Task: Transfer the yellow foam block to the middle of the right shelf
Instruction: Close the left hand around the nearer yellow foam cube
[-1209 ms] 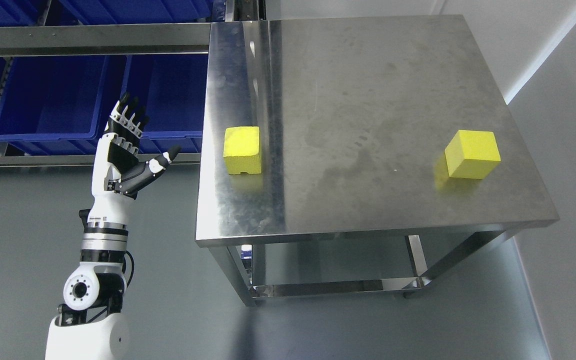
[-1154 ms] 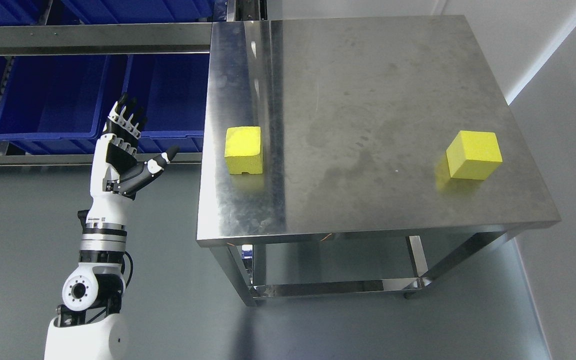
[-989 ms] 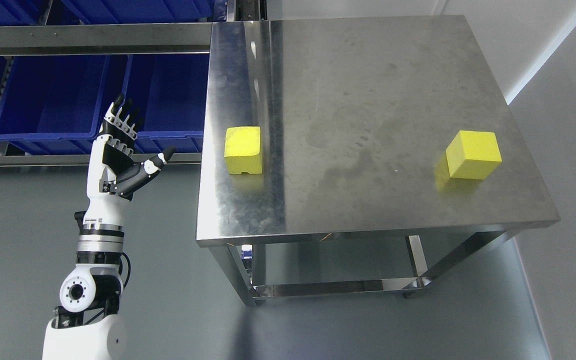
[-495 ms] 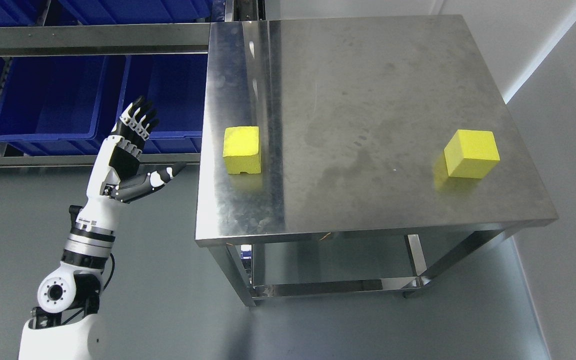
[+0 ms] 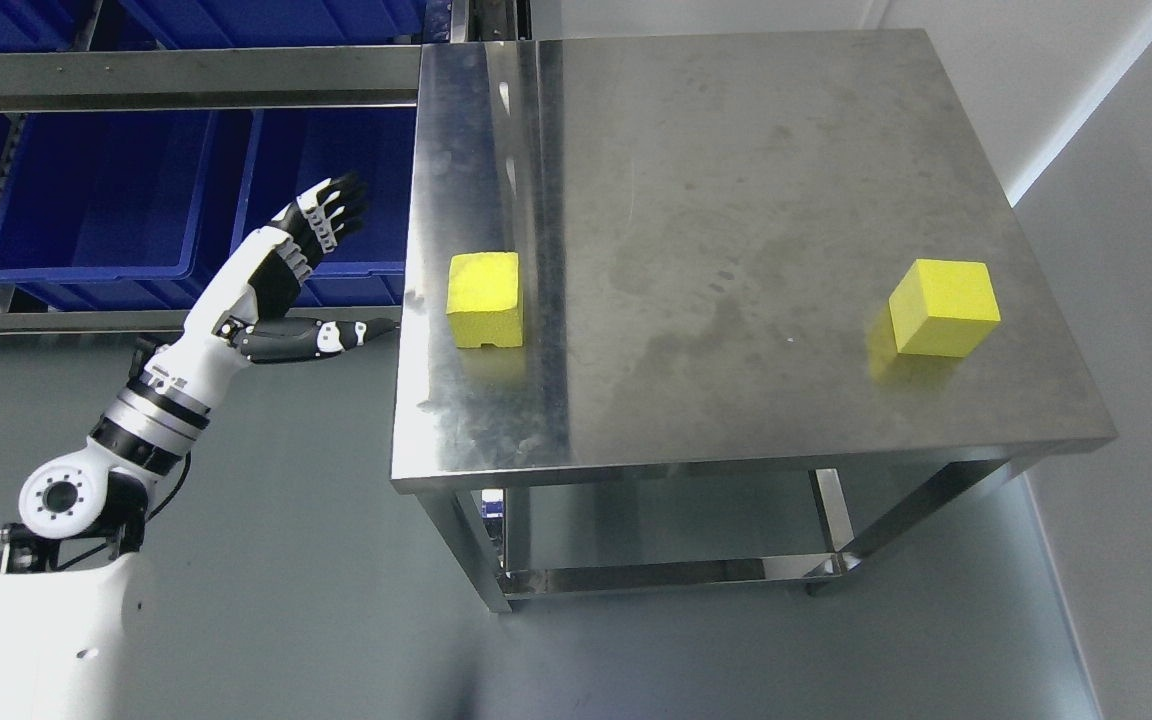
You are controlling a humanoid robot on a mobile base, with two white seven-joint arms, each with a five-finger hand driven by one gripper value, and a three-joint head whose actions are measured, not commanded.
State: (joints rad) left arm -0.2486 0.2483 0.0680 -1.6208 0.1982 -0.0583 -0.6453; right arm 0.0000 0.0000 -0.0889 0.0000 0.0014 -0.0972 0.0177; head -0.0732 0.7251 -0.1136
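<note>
A grey floor [image 5: 316,560] and pale walls are seen around a stainless-steel counter [image 5: 736,180], viewed from above, w/ a lower rail visible between its legs. To the counter's left, a metal rack [image 5: 176,90] is seen holding 3 blue bins [image 5: 106,200] side by side on its lower level.

2 yellow foam blocks are set on the counter, well apart. 1 yellow foam block [image 5: 484,299] is placed near the counter's left edge, approx. mid-depth, flat on the steel; a small notch is visible at its bottom front edge. A 2nd yellow block [image 5: 943,307] is placed near the right edge, turned slightly so 1 corner faces the camera, w/ a yellow reflection cast on the steel beside it.

The left arm [image 5: 136,440] is seen entering from the lower left, white w/ black joints, angled up and to the right. The left robot hand [image 5: 301,270] is held wide: 4 fingers [image 5: 331,210] are extended together toward the upper right, in front of the bins, and the thumb [image 5: 356,333] is stretched sideways, its tip just at the counter's left edge. Nothing is held. The robot hand is near the left block but apart from it, and is outside the counter's top surface. The right arm is not shown.
</note>
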